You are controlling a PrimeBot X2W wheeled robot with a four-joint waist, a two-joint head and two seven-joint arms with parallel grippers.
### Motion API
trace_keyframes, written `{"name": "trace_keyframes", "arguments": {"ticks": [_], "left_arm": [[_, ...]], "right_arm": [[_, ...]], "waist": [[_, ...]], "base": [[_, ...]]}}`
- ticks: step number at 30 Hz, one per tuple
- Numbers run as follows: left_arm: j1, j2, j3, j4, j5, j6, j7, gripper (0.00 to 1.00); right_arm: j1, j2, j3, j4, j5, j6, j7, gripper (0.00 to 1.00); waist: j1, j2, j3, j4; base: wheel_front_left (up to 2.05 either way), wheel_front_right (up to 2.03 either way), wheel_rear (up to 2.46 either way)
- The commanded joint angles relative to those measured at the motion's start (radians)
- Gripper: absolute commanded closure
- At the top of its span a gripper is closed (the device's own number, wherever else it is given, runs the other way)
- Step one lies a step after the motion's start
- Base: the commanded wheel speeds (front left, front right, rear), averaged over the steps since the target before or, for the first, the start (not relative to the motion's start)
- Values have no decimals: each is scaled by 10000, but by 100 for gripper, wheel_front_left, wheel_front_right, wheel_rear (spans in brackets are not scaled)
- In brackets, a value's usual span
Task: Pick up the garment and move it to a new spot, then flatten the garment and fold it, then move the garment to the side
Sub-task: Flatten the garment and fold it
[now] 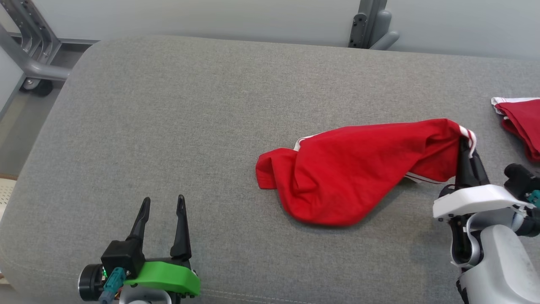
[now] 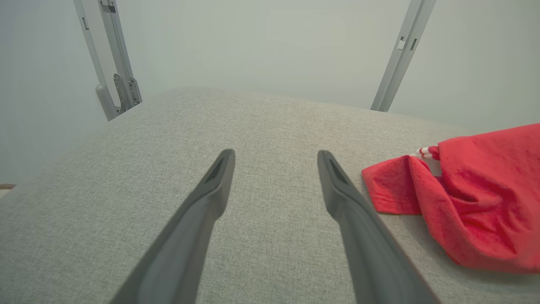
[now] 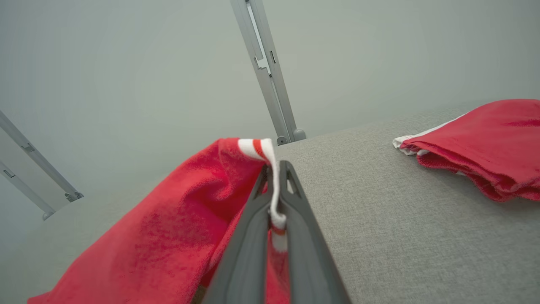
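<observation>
- Head view: the right claw is pinched shut on the upper right corner of the red garment. It holds that corner raised off the grey padded surface. The rest of the cloth trails away to the claw's left and lies crumpled on the padding. A second red garment lies beyond the claw to its right, apart from it. The left claw hovers with fingers spread wide, holding nothing, and the garment is off to its right.
- Left wrist view: a hemmed end of the red garment lies on the padding near the claw's right-hand finger. Bare padding lies between and ahead of the two fingers.
- Right wrist view: the fingers are pressed together on the garment's white-and-red striped trim. The red cloth hangs to the claw's left, and the second garment rests folded well to its right.
</observation>
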Motion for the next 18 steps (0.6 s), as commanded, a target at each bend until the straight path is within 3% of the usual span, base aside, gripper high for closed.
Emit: {"name": "trace_keyframes", "arguments": {"ticks": [1,9,18], "left_arm": [[-104,9,-7,22,-12,30,-1,0],[-68,9,11,23,42,40,-1,0],[-92,9,61,-67,40,50,-1,0]], "right_arm": [[-93,-49,-258,-161,-180,-11,-30,100],[414,-48,-1757,-776,-987,-11,49,100],[1620,-50,-2686,-1150,-875,-11,317,100]], "waist": [[0,0,13,16],[0,0,69,17],[0,0,295,-295]], "base": [[0,0,0],[0,0,0],[0,0,0]]}}
